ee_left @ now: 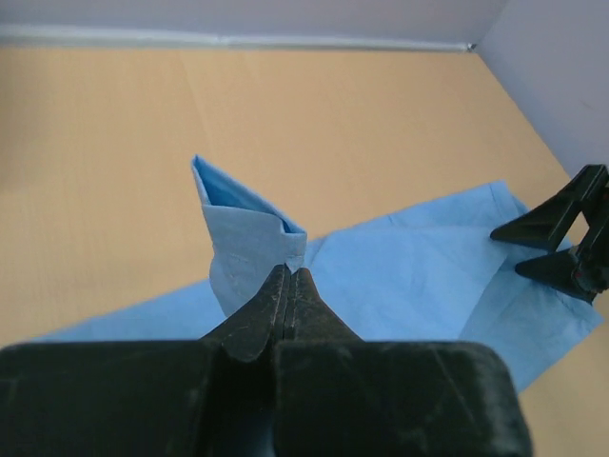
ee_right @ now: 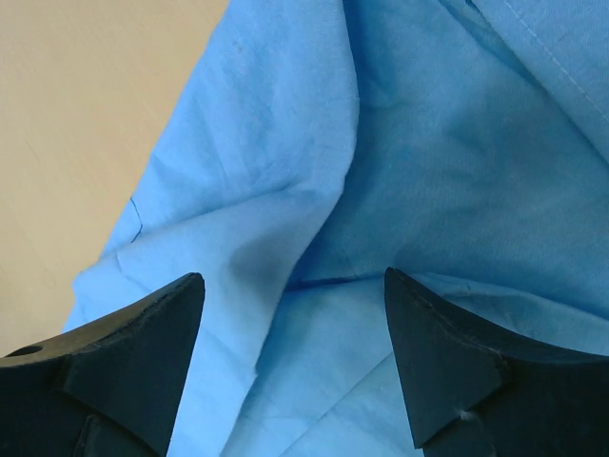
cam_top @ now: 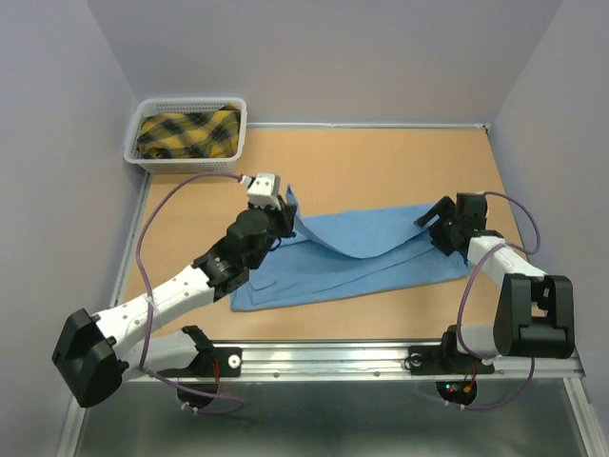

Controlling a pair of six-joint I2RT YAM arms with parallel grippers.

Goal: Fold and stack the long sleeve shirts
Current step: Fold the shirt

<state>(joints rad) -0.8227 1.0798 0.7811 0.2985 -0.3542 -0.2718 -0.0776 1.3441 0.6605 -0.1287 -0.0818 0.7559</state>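
Note:
A light blue long sleeve shirt (cam_top: 371, 255) lies partly folded across the middle of the table. My left gripper (cam_top: 287, 211) is shut on a raised end of the shirt at its left side. In the left wrist view the closed fingertips (ee_left: 290, 273) pinch a folded, cuff-like piece of the cloth (ee_left: 243, 228) that stands up above them. My right gripper (cam_top: 430, 227) hovers open at the shirt's right end. In the right wrist view its gripper (ee_right: 295, 286) is spread wide just above rumpled blue cloth (ee_right: 381, 143), holding nothing. It also shows at the right edge of the left wrist view, right gripper (ee_left: 557, 243).
A white basket (cam_top: 190, 102) at the back left corner holds a yellow and black plaid cloth (cam_top: 188, 131). Grey walls close in the table on the left, back and right. Bare wooden tabletop (cam_top: 381, 162) lies behind the shirt.

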